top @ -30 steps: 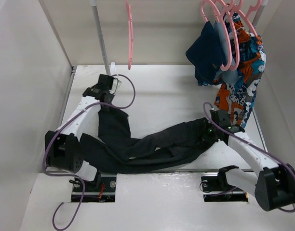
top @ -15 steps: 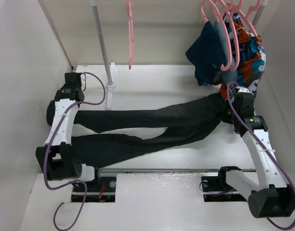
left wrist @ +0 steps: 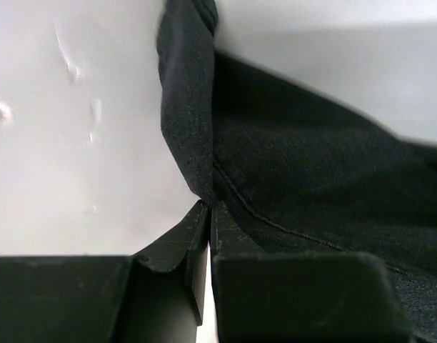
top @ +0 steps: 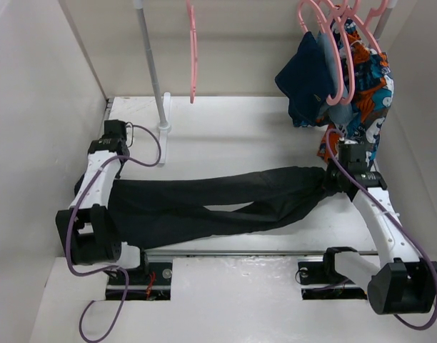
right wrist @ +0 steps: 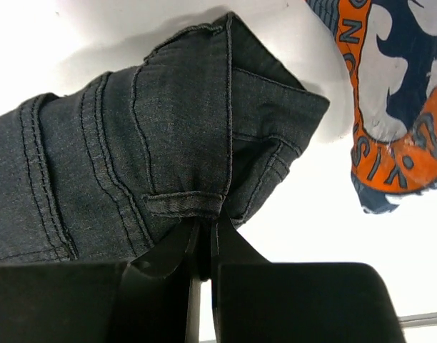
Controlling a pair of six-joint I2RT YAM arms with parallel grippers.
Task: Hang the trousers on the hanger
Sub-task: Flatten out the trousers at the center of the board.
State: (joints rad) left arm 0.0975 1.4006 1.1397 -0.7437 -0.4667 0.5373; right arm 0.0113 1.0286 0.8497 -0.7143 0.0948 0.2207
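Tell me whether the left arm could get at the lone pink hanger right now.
Probably not: the hanger hangs high behind, and the left gripper is shut on the trousers.

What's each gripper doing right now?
The left gripper is shut on the trousers, at a fabric edge.
The right gripper is shut on the trousers, at the waistband.

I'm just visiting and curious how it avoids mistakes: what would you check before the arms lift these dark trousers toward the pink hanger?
1. Left gripper shut on the trousers at their edge: ok.
2. Right gripper shut on the waistband: ok.
3. Trousers stretched between both arms without a twist: cannot tell.
4. Pink hanger bare, hanging free: ok.
5. Patterned cloth apart from the right gripper: ok, though close.
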